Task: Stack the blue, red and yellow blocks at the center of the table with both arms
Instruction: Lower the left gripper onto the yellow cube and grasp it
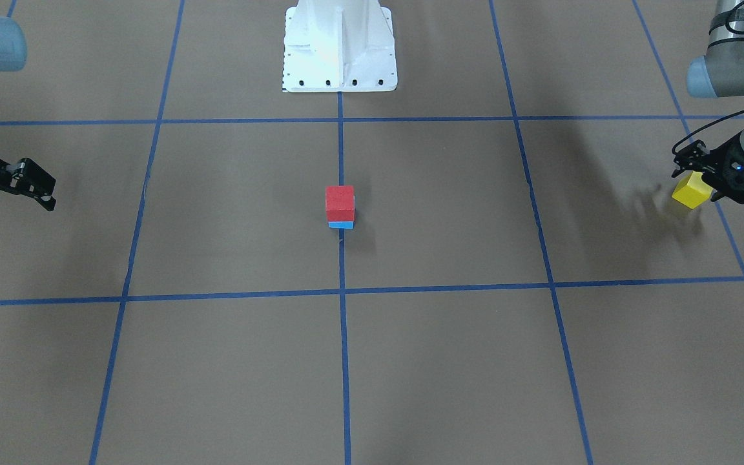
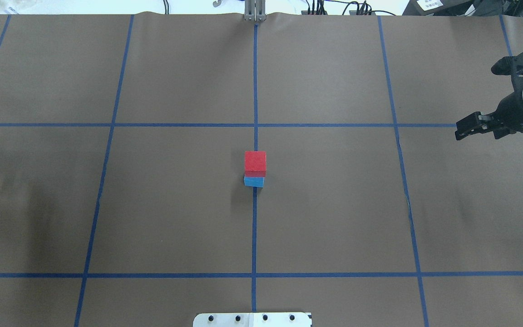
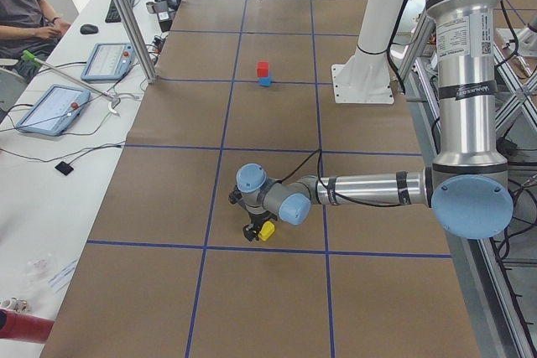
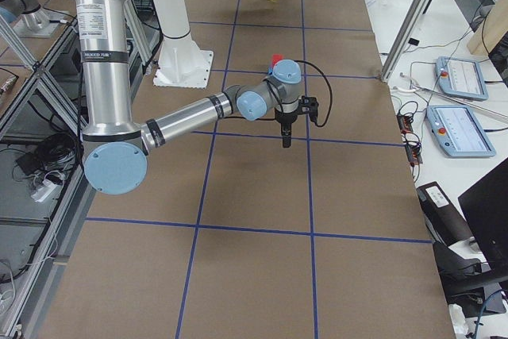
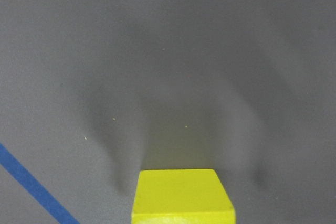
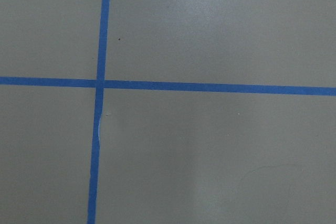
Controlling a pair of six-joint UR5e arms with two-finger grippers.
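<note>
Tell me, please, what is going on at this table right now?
The robot is partway through building a block stack. The red block already sits on the blue block at the table's centre. The left gripper is open around the yellow block far out at the table's left end, still on the surface. The right gripper hangs open and empty at the opposite end.

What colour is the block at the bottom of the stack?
Blue; the bottom block shows best in the overhead exterior view.
</note>
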